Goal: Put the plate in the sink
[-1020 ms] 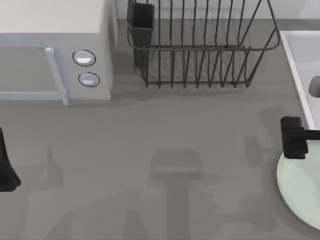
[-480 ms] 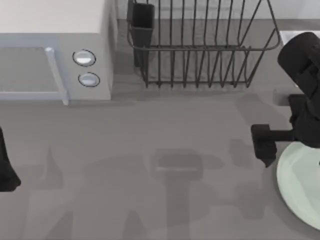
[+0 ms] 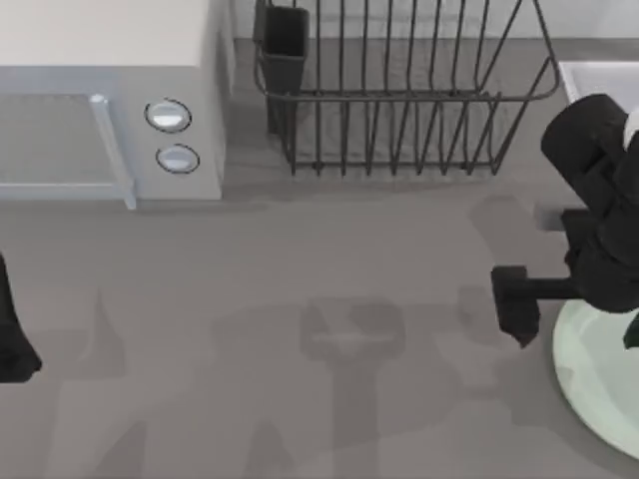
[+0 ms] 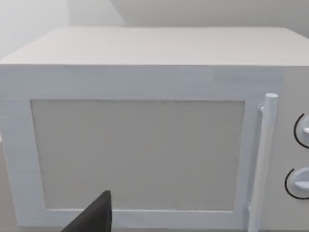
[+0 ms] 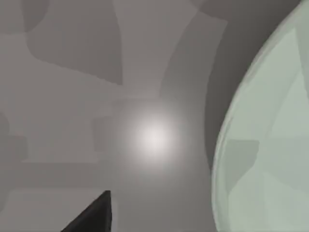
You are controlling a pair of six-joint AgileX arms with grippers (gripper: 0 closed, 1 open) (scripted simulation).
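The pale mint-green plate (image 3: 591, 371) lies flat on the grey table at the right edge, partly cut off by the top view's border and partly covered by my right arm. My right gripper (image 3: 516, 302) hangs just off the plate's upper-left rim, over bare table. In the right wrist view the plate (image 5: 270, 135) takes up one side, with grey table beside it. A corner of the sink (image 3: 591, 76) shows at the far right, behind the right arm. My left arm (image 3: 12, 334) is parked at the left edge.
A white microwave (image 3: 110, 120) stands at the back left, and its door (image 4: 140, 154) faces the left wrist camera. A dark wire dish rack (image 3: 399, 100) with a dark cup holder (image 3: 285, 45) stands at the back centre, left of the sink.
My right arm has swung in from the right edge, its bulk now over the sink's corner. Its gripper moved left, from the plate's top rim to the table beside it. The plate has not moved.
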